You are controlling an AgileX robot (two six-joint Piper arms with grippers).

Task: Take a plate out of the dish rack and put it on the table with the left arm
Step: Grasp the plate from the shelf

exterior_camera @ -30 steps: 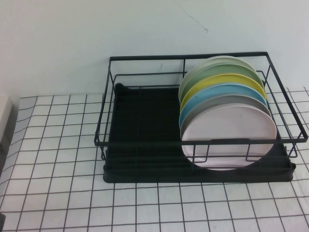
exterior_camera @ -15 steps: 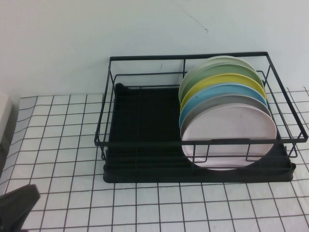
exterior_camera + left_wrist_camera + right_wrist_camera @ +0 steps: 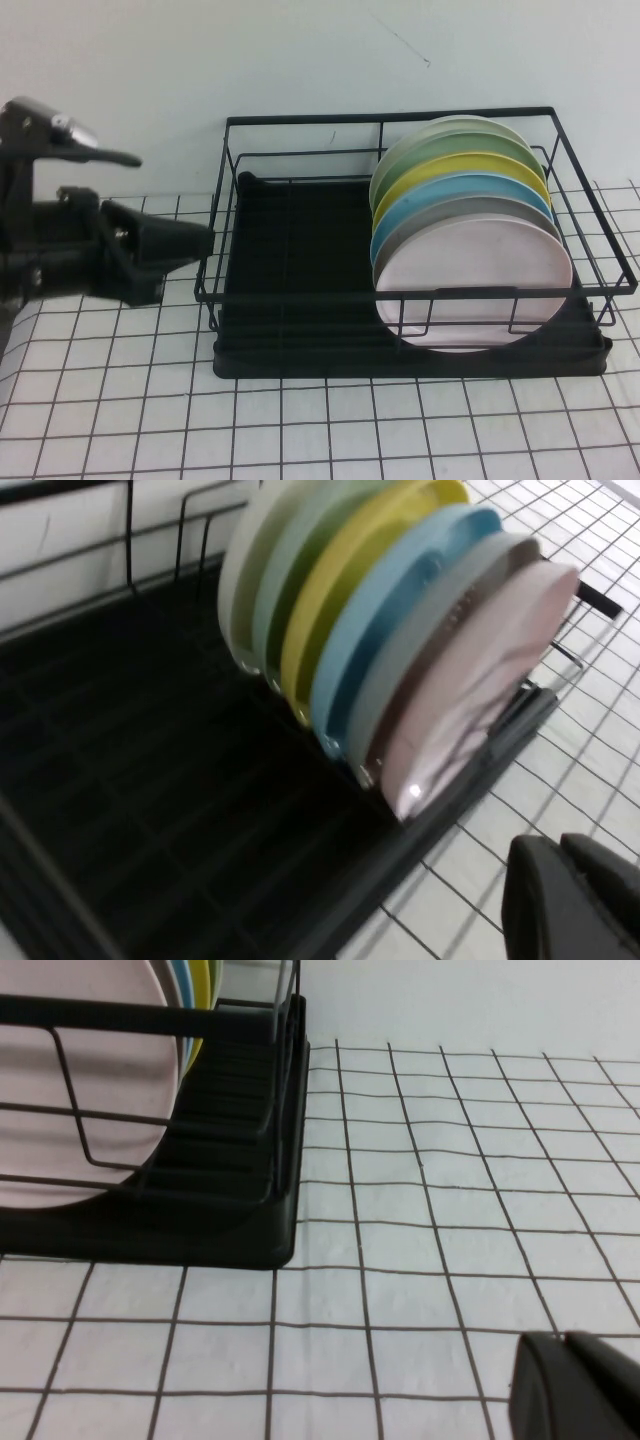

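The pale pink plate (image 3: 470,285) stands on edge at the front of a row of plates in the right half of the black dish rack (image 3: 300,330). It also shows in the left wrist view (image 3: 470,680) and the right wrist view (image 3: 70,1090). My left arm has come in from the left, its gripper (image 3: 200,243) shut and empty, level with the rack's left rim. In the left wrist view the gripper (image 3: 560,852) hangs over the gridded table (image 3: 560,740), apart from the plates. My right gripper (image 3: 560,1345) is shut and empty, low over the table to the rack's right.
Behind the pink plate stand a grey plate (image 3: 470,212), a light blue plate (image 3: 450,192), a yellow one (image 3: 450,165) and two paler ones. The rack's left half holds nothing. A white wall rises behind. Open cloth (image 3: 300,430) lies in front of the rack.
My left arm has risen from the bottom left corner into view and moved right, its gripper now beside the rack's left rim. The plates and rack have not moved.
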